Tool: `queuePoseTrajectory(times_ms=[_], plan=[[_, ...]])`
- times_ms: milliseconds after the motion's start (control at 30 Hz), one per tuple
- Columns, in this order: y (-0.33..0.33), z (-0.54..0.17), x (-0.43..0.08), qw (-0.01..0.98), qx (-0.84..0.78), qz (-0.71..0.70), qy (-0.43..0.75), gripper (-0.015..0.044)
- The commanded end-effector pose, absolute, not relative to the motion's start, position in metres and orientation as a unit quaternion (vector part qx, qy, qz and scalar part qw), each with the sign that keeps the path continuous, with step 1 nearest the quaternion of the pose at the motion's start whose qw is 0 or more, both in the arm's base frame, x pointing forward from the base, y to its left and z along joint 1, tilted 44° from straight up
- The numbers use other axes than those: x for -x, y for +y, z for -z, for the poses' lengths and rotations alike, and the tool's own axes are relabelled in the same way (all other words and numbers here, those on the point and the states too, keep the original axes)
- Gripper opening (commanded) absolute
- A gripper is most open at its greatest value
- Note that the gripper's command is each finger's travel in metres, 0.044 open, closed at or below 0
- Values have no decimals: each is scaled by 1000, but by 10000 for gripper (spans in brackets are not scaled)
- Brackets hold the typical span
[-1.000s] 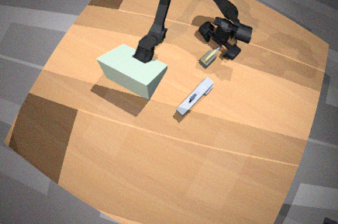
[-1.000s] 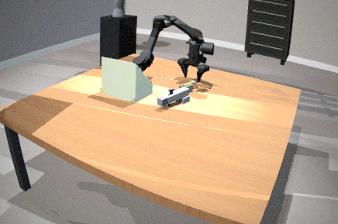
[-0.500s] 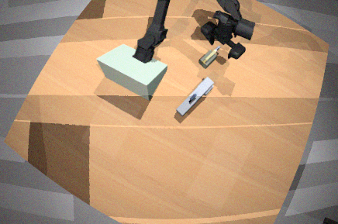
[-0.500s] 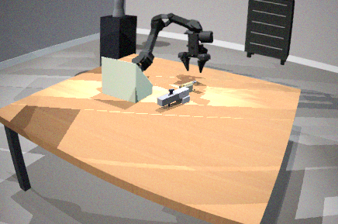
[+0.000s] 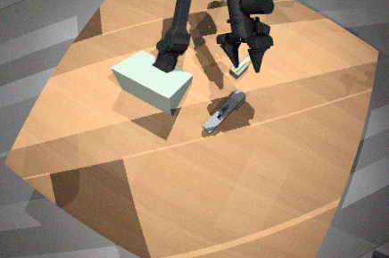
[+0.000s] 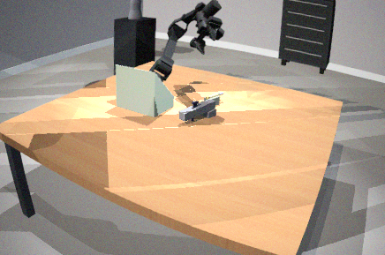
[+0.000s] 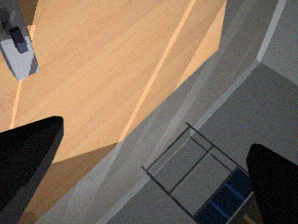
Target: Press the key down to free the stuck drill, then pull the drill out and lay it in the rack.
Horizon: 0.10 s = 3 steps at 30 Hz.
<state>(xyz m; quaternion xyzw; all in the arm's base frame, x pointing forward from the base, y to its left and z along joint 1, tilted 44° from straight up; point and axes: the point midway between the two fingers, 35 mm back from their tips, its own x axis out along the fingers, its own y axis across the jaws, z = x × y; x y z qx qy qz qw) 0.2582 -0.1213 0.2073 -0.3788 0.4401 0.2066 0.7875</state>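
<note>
My gripper [image 5: 246,69] [image 6: 210,45] [image 7: 158,139] is wide open and empty, raised high above the table at the back. The small rack [image 5: 236,74] [image 6: 215,101] stands on the table below it. A thin yellowish drill [image 5: 243,64] [image 6: 215,96] appears to lie along the rack's top; a finger partly hides this in the top view. The grey bar-shaped holder [image 5: 213,123] [image 6: 190,115] [image 7: 21,59] stands nearer the front, apart from the rack. The small dark key [image 5: 222,111] [image 6: 194,104] [image 7: 19,40] sits in its slot; its depth is hard to tell.
A pale green block [image 5: 152,74] [image 6: 134,89] with a slanted side stands left of the holder, in front of the arm's base. In the wrist view, the table edge crosses the frame, with a wire-frame stand [image 7: 170,193] beyond it on the floor.
</note>
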Motion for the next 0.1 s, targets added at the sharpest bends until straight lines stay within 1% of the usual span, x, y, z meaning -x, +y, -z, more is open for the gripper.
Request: queuePoseTrajectory(times_ms=[0, 67], plan=[[-182, -230, -225, 767, 412, -87, 484, 440], [-207, -239, -205, 750, 422, -38, 507, 440]])
